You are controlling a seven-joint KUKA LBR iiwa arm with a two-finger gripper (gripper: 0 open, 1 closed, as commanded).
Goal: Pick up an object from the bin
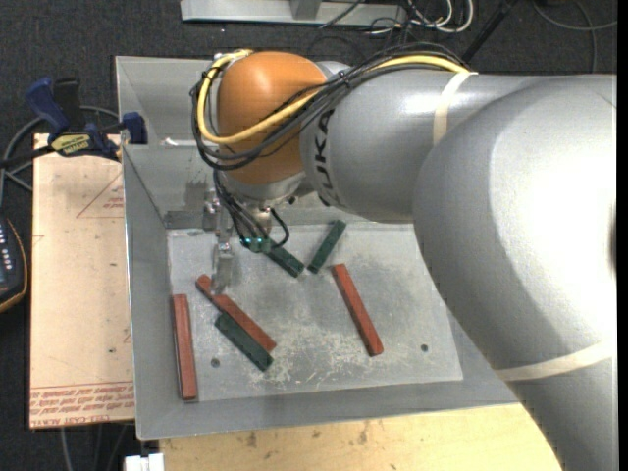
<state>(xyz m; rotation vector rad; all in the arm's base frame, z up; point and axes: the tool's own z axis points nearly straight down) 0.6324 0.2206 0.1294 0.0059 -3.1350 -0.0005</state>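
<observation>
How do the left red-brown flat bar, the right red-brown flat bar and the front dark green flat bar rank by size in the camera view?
1. left red-brown bar and right red-brown bar: they look alike, so I do not rank them.
2. front dark green bar: clearly shorter.

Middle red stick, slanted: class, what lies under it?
A dark green stick lies against its lower edge; whether that runs beneath is hidden. The gripper hides part of the red stick's upper end.

Six loose bars are lying in the bin (304,356). Three are showing red-brown: left red bar (183,346), middle red bar (235,314), right red bar (355,309). Three are showing dark green: near green bar (243,342), far-left green bar (286,261), far-right green bar (327,246).
</observation>
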